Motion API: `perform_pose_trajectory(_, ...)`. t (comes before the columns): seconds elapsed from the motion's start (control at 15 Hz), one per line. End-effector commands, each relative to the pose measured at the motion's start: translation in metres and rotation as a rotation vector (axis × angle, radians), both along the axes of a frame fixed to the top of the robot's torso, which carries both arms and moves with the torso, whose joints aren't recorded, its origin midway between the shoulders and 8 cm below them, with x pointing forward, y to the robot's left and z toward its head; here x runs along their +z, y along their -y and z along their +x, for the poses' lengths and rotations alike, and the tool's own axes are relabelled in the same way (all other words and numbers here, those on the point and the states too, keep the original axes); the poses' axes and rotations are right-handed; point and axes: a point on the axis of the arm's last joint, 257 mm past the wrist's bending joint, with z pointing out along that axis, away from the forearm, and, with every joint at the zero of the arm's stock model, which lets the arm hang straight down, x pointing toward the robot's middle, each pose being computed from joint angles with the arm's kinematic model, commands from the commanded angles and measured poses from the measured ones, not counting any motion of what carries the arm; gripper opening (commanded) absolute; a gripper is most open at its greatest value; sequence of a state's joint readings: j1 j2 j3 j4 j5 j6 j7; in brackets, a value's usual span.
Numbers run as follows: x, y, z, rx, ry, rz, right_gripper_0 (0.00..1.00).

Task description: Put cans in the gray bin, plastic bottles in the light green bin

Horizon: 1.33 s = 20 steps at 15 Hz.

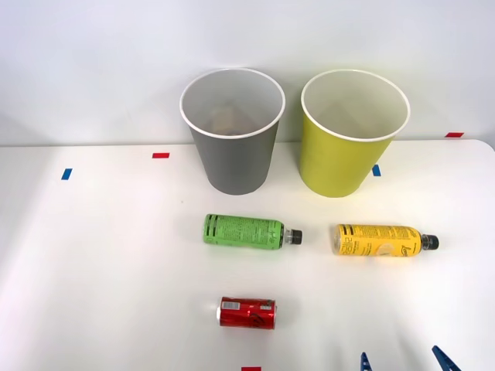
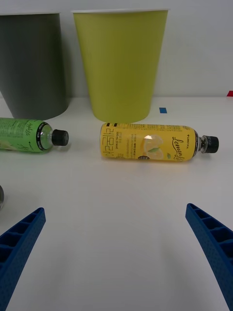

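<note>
While jaws gape wide and empty, yellow-label bottle [image 2: 149,142] lying just beyond them

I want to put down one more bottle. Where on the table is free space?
The table is bare left of the green-label bottle and the red can. There is also room between that can and the yellow-label bottle. It is crowded near the gray bin and light green bin.
</note>
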<state>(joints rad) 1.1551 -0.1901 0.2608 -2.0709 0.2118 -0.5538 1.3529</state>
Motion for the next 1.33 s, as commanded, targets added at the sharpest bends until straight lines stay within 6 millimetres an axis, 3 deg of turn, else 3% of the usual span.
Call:
perform_pose_trajectory(0.07,0.0000,0.0000,0.0000,0.000,0.000,0.000,1.00)
perform_pose_trajectory(1.33,0.0000,0.0000,0.0000,0.000,0.000,0.000,1.00)
